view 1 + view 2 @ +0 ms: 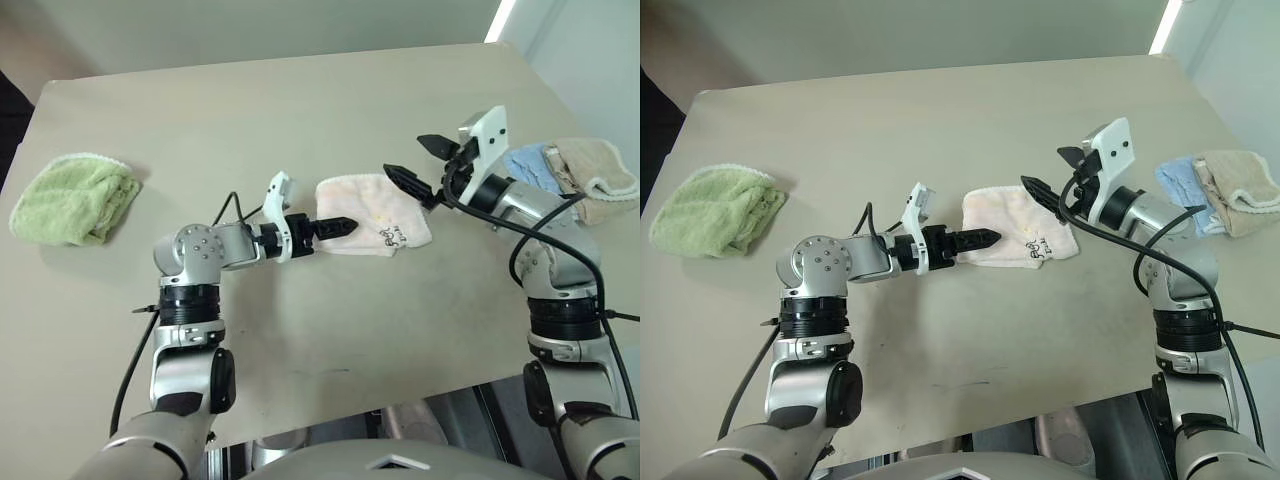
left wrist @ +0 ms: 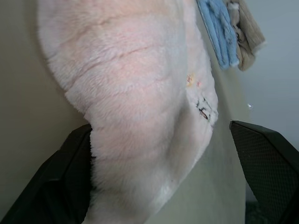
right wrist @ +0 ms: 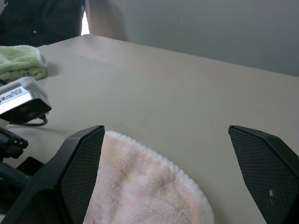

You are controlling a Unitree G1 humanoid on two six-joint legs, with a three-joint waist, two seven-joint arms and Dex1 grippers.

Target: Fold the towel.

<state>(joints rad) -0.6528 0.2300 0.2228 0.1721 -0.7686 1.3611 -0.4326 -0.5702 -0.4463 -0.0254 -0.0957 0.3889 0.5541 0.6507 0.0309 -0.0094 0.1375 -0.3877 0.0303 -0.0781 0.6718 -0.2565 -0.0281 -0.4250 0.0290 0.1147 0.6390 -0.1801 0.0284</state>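
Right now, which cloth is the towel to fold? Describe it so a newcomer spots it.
On the beige table, look mid-table between the two open grippers. The towel lies there, folded small. It is the only pale pink one, with a dark embroidered mark at one corner.

Two head cameras look down from up high over the tabletop point(image 1: 330, 110), side by side, and both see nearly the same things. The left wrist camera looks along its fingers point(image 2: 56, 186), very close to the towel point(image 2: 135, 93). The right wrist camera looks low across the tabletop, over the same towel.
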